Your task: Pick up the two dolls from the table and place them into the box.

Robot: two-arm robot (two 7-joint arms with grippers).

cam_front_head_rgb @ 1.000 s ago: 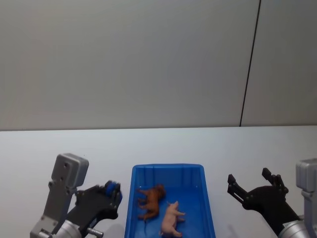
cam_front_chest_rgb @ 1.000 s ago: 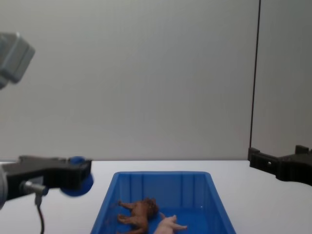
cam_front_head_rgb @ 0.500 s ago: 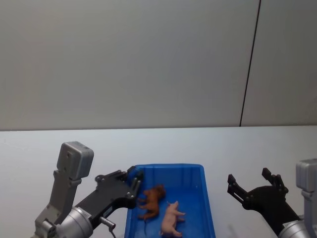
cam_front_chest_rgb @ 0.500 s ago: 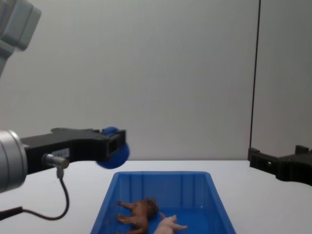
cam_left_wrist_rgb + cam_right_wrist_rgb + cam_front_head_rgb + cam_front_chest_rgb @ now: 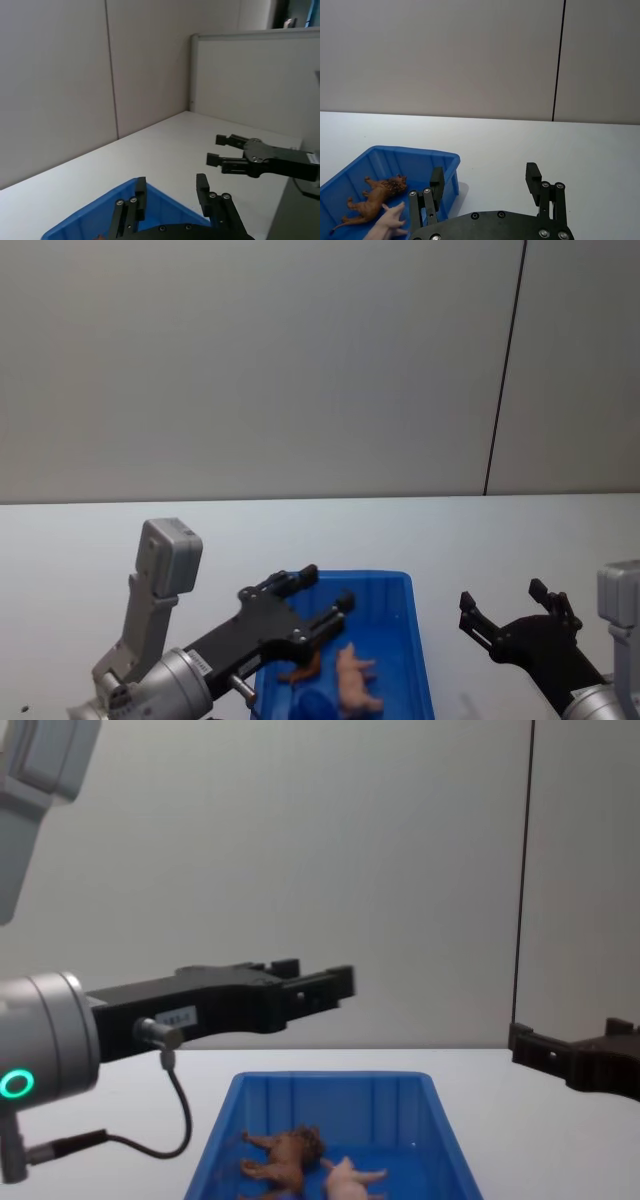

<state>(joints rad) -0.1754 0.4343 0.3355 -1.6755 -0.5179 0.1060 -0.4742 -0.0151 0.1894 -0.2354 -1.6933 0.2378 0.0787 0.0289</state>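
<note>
Both dolls lie in the blue box (image 5: pixel 372 576): the reddish-brown doll (image 5: pixel 299 674) is partly hidden under my left gripper, and the pink doll (image 5: pixel 356 683) lies beside it. Seen from the chest, the brown doll (image 5: pixel 285 1150) and the pink doll (image 5: pixel 346 1179) rest on the floor of the box (image 5: pixel 330 1077). Above the box's near-left part hangs my left gripper (image 5: pixel 318 592), open and holding nothing; its fingers (image 5: pixel 202 187) stand well apart. My right gripper (image 5: pixel 505 608) hovers open over the table (image 5: pixel 470 540), to the right of the box. The right wrist view shows the brown doll (image 5: pixel 377 192) and the pink doll (image 5: pixel 390 222).
A small dark-blue rounded thing (image 5: pixel 315 706) lies in the box at its near end, next to the pink doll. A grey wall with a dark vertical seam (image 5: pixel 503 370) stands behind the white table. Bare tabletop lies on both sides of the box.
My left gripper swung up and right from beside the box to above it, opened and let go of a small blue round thing, now in the box. The pink doll shifted slightly. The right gripper stayed still.
</note>
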